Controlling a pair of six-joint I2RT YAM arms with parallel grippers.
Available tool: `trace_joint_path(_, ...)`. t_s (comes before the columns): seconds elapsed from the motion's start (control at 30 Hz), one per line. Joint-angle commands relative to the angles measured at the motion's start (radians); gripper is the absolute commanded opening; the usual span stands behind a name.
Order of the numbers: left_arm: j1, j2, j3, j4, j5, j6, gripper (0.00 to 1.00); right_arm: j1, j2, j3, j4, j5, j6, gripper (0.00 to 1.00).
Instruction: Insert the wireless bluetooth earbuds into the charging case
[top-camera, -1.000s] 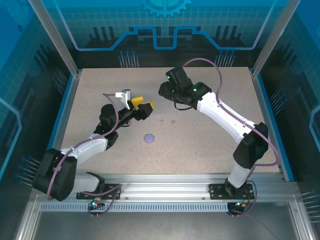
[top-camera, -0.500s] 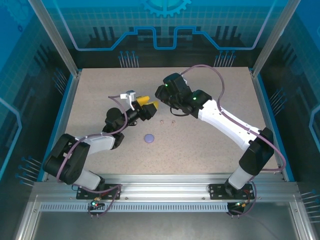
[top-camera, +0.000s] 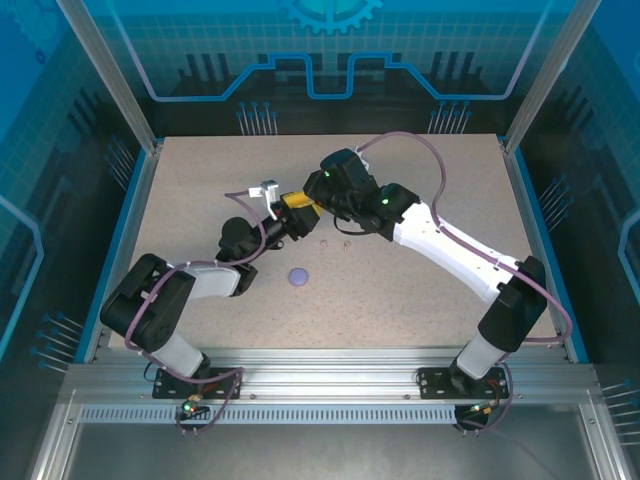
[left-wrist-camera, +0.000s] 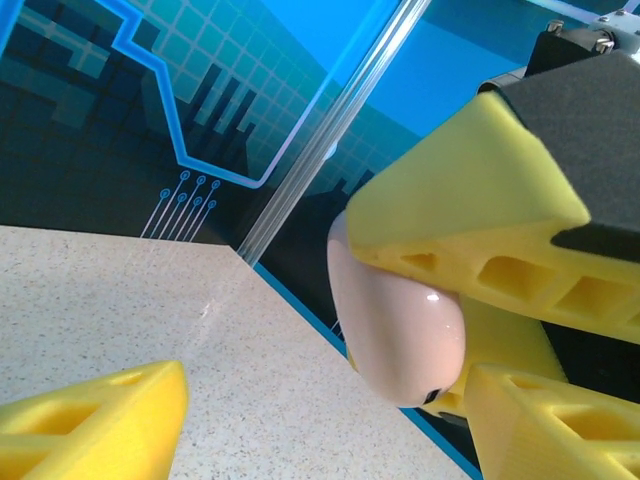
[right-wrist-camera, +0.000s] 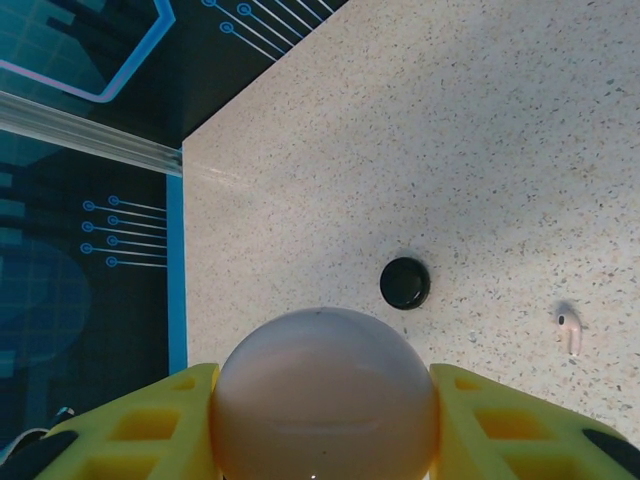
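Observation:
My right gripper (right-wrist-camera: 322, 400) is shut on a round pale pink charging case (right-wrist-camera: 325, 395), held above the table. My left gripper (top-camera: 296, 207) has come up against the right gripper (top-camera: 318, 198) at mid-table. In the left wrist view the pink case (left-wrist-camera: 400, 320) hangs from the right gripper's yellow fingers (left-wrist-camera: 470, 210), close to my left gripper's right finger (left-wrist-camera: 560, 425). The left gripper (left-wrist-camera: 330, 425) is open, with a wide gap on its left side. Two tiny pale earbuds (top-camera: 323, 243) (top-camera: 345, 245) lie on the table below the grippers; one earbud (right-wrist-camera: 570, 328) lies on its side.
A lilac round case (top-camera: 298, 276) lies shut on the table in front of the left arm. A black round case (right-wrist-camera: 405, 283) sits on the table under the right gripper. The blue-edged left table border (right-wrist-camera: 177, 290) and an enclosure post (left-wrist-camera: 330, 130) are far from both grippers.
The left arm has reached right and the right gripper has come down-left, so they now meet. The left jaws have narrowed. The right grip on the pink case is unchanged.

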Motion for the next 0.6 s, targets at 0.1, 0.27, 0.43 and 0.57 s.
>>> trace_joint_path(0.1,-0.022,0.004,0.038,0.067,-0.033,0.013,0.68,0.019,-0.046,-0.032,0.045,0.028,0.032,0.32)
trace_joint_path(0.27,-0.020,-0.003,0.038,0.067,-0.045,0.021,0.57,0.019,-0.059,-0.043,0.049,0.031,0.032,0.32)
trace_joint_path(0.43,-0.020,-0.002,0.047,0.067,-0.046,0.019,0.48,0.019,-0.067,-0.053,0.055,0.024,0.034,0.32)
trace_joint_path(0.57,-0.022,0.003,0.056,0.067,-0.039,0.011,0.42,0.021,-0.071,-0.062,0.071,0.013,0.037,0.32)
